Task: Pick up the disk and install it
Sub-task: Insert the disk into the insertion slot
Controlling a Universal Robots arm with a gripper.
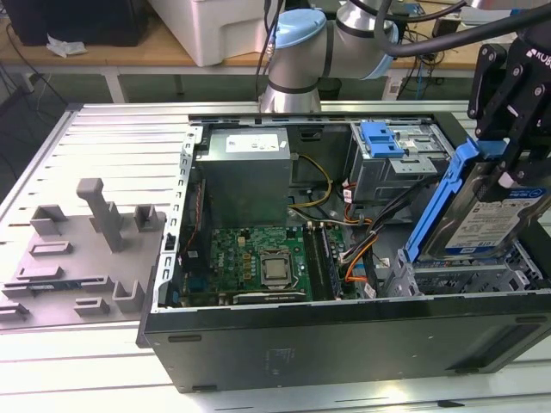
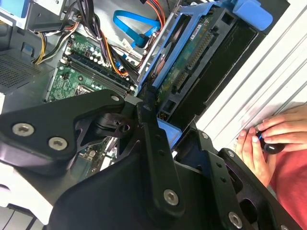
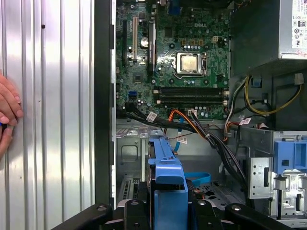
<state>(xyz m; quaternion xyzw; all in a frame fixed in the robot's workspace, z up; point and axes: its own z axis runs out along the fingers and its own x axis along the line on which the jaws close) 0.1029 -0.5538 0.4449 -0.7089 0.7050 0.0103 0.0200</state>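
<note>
We see the pincer [image 1: 506, 165] clenched on the upper edge of the disk [image 1: 498, 225]. The disk hangs tilted beneath the pincer, over the perforated grey metal bay [image 1: 469, 277] of the open black computer case [image 1: 344, 340]. It is a flat silver slab with a white-and-blue label, edged by a glossy blue plastic bracket [image 1: 437, 200]. Beside the pincer, lower in the case, lies the green motherboard [image 1: 258, 258]. The case rests on a ribbed metal tabletop [image 1: 103, 129].

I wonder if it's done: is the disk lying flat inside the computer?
No, the gripper holds the disk tilted on edge over the open computer case.
</note>
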